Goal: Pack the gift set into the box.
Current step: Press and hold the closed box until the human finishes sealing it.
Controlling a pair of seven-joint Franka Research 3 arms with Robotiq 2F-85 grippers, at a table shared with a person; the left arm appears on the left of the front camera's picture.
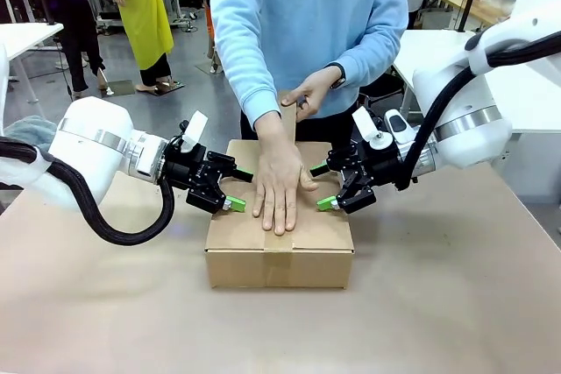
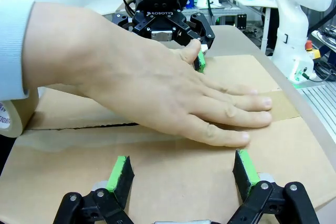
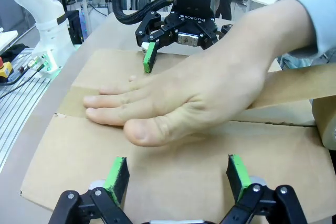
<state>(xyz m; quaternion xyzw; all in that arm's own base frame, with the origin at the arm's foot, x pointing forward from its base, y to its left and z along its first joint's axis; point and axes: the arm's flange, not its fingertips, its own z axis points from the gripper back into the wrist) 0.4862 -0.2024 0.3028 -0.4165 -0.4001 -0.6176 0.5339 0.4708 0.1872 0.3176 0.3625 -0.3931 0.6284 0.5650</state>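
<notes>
Front view has the box (image 1: 279, 251) standing at the middle of the table (image 1: 105, 321), its top flaps folded shut and a strip of brown tape (image 1: 279, 243) running along the centre seam and down over the near wall. The gift set cannot be seen with the flaps closed. A person in a light blue sweatshirt stands at twelve o'clock of the box; one hand (image 1: 282, 183) lies flat on the lid, fingers spread and pointing toward six o'clock, pressing the tape down. The other hand (image 1: 314, 92) is raised behind it at about one o'clock, holding the roll that the tape strip runs from. The left gripper (image 1: 233, 190) sits at nine o'clock of the flat hand, over the left part of the lid, its green pads set apart with nothing between them. The right gripper (image 1: 327, 187) mirrors it at three o'clock, likewise spread wide and holding nothing. From the left wrist view, the flat hand (image 2: 152, 85) covers the seam between the flaps, and a tape roll (image 2: 13, 116) shows at nine o'clock by the sleeve; the cardboard lid (image 2: 173, 177) lies just under that gripper's own pads. Whether either gripper's pads touch the lid, I cannot tell.
</notes>
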